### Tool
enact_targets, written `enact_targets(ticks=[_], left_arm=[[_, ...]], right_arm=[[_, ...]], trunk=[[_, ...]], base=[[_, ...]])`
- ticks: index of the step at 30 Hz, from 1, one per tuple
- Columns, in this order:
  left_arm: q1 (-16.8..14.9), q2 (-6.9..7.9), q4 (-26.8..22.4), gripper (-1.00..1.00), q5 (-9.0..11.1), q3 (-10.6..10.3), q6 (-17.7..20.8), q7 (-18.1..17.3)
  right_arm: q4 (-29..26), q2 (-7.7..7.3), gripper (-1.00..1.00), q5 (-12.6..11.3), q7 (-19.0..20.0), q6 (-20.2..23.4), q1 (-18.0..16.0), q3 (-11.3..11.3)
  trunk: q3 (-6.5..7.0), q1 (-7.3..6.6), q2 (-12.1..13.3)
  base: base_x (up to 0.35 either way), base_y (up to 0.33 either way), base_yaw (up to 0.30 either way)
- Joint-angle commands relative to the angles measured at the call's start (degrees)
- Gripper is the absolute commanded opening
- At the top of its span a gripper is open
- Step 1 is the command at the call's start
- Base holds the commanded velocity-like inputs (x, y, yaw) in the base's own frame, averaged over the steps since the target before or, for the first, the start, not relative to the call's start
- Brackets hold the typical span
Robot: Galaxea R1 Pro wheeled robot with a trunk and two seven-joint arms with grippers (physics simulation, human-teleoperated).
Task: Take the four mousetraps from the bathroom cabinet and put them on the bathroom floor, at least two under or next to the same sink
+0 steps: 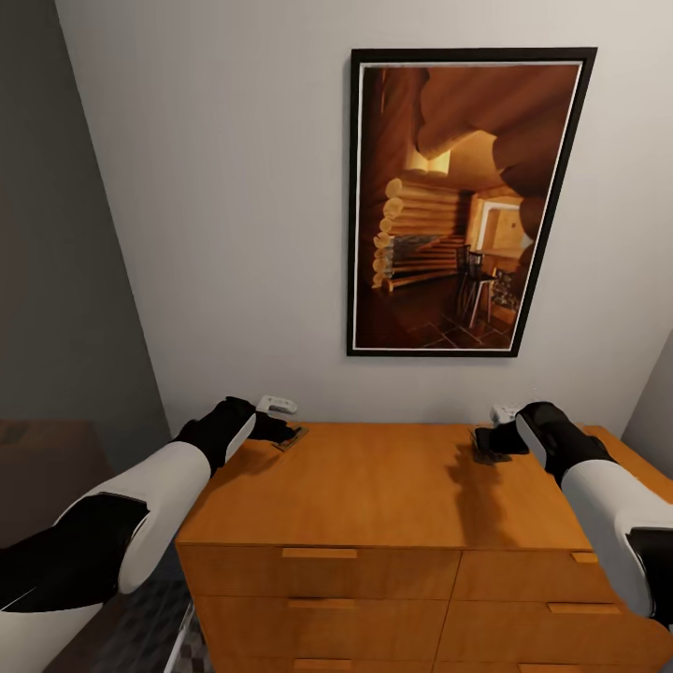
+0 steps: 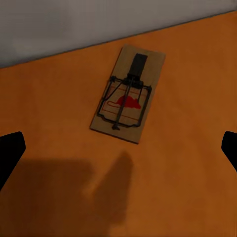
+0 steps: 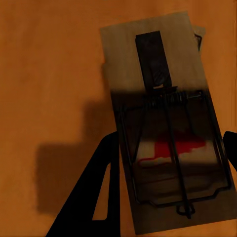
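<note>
Early stage: no trap on the floor yet. Left gripper (image 2: 118,148), fingers apart, hangs over a mousetrap (image 2: 128,94) lying flat on the cabinet (image 1: 374,486) top at approx 10 o'clock. Right gripper (image 3: 170,158), fingers closed, holds a second trap (image 3: 165,128) at 2 o'clock, just above another. Left grasp, carry, placing by sink all remain.

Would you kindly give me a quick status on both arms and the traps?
Left pincer open above one mousetrap on the cabinet top. Right pincer closed, holding another mousetrap. Nothing in the way.
</note>
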Motion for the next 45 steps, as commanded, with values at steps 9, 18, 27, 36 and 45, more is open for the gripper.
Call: enact_targets(ticks=[9, 18, 27, 36, 45], left_arm=[[0.0, 0.06, -0.1, 1.0, -0.3, -0.1, 0.3, -0.3], [0.0, -0.03, -0.1, 1.0, -0.3, -0.2, 0.4, -0.4], [0.0, -0.1, -0.1, 1.0, -0.3, -0.2, 0.4, -0.4], [0.0, -0.05, -0.1, 1.0, -0.3, -0.2, 0.3, -0.4], [0.0, -0.09, -0.1, 1.0, -0.3, -0.2, 0.2, -0.4]], right_arm=[[7.2, -6.44, -1.0, -0.8, 0.1, -7.0, 0.0, 0.3], [8.9, -11.38, -1.0, -0.8, 0.2, -9.4, 0.0, 0.3], [8.6, -11.91, -1.0, -0.7, 0.0, -9.1, 0.0, 0.3], [8.1, -12.07, -1.0, -0.6, -0.3, -8.8, 0.0, 0.2], [4.0, -14.19, -1.0, -0.6, -0.6, -4.1, 0.0, 0.0]], trunk=[[-0.08, 0.01, -0.1], [-0.08, 0.01, -0.1], [-0.08, 0.01, -0.1], [-0.08, 0.01, -0.1], [-0.08, 0.01, -0.1]], base=[[0.0, 0.0, 0.0], [0.0, 0.0, 0.0], [0.0, 0.0, 0.0], [0.0, 0.0, 0.0], [0.0, 0.0, 0.0]])
